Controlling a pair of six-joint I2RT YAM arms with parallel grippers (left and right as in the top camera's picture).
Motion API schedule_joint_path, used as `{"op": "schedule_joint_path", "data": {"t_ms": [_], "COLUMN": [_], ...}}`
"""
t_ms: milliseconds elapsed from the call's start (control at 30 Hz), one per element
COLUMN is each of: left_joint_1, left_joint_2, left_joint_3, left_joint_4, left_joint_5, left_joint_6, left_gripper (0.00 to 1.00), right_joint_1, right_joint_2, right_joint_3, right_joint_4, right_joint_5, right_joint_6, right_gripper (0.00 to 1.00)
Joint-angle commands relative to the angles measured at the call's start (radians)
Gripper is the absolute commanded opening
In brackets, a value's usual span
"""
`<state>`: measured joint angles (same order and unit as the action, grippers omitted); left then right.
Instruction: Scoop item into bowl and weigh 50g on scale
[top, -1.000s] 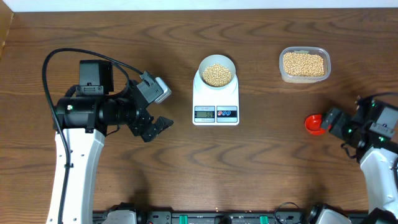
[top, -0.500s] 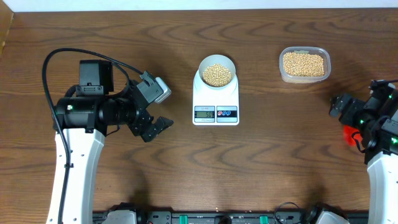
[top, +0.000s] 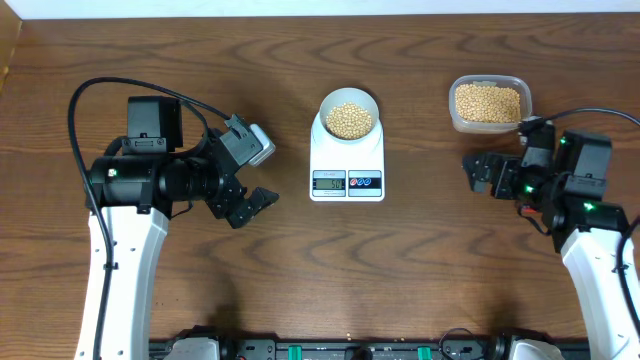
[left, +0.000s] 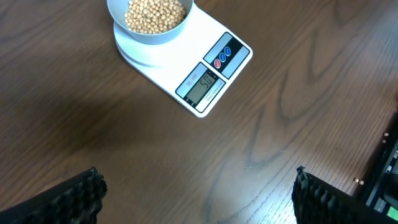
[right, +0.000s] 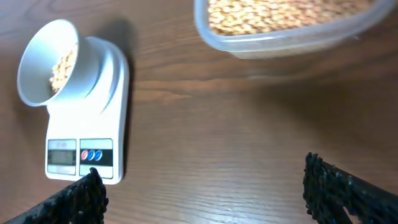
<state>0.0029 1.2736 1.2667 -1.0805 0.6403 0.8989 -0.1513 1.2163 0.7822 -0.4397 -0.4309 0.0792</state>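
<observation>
The white scale (top: 347, 165) stands at the table's centre, and the pale bowl (top: 349, 103) rests on it, part full of beige beans (top: 349, 121). In the left wrist view the scale's display (left: 205, 86) seems to read 50, beside the bowl (left: 146, 38). My left gripper (top: 255, 207) hovers open left of the scale, with only bare wood between its fingers (left: 196, 180). To the scale's right my right gripper (top: 473, 172) is open and empty (right: 200, 177), facing the scale (right: 93, 112) and bowl (right: 34, 74).
A clear plastic tub (top: 489, 124) of more beans (top: 488, 102) sits at the back right, just beyond the right arm; its wall (right: 280, 38) shows at the top of the right wrist view. The red scoop is not plainly visible.
The right arm swung out to the right edge, then came left toward the scale and tub. The red scoop seen beside it earlier is now mostly hidden. The left arm has stayed still.
</observation>
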Motion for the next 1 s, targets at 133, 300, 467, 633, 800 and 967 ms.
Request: {"op": "schedule_joint_path", "data": {"t_ms": [133, 300, 467, 633, 800, 967], "left_joint_1": [0.003, 0.003, 0.003, 0.003, 0.003, 0.003], "left_joint_2": [0.006, 0.006, 0.006, 0.006, 0.006, 0.006], "left_joint_3": [0.019, 0.019, 0.019, 0.019, 0.019, 0.019], "left_joint_4": [-0.003, -0.003, -0.003, -0.003, -0.003, -0.003], "left_joint_5": [-0.005, -0.005, -0.005, -0.005, -0.005, -0.005], "left_joint_6": [0.017, 0.017, 0.017, 0.017, 0.017, 0.017], "left_gripper": [0.98, 0.98, 0.98, 0.98, 0.98, 0.98], "right_joint_1": [0.02, 0.02, 0.02, 0.02, 0.022, 0.028], "right_joint_2": [-0.018, -0.096, -0.136, -0.137, -0.14, -0.158], "right_joint_3": [0.018, 0.024, 0.024, 0.024, 0.024, 0.024], "right_joint_4": [0.064, 0.256, 0.41, 0.458, 0.466, 0.473], "right_joint_5": [-0.018, -0.017, -0.017, -0.017, -0.025, -0.04], "right_joint_6": [-0.09, -0.104, -0.104, -0.105, -0.103, -0.103], "right_gripper": [0.99, 0.99, 0.99, 0.99, 0.99, 0.99]}}
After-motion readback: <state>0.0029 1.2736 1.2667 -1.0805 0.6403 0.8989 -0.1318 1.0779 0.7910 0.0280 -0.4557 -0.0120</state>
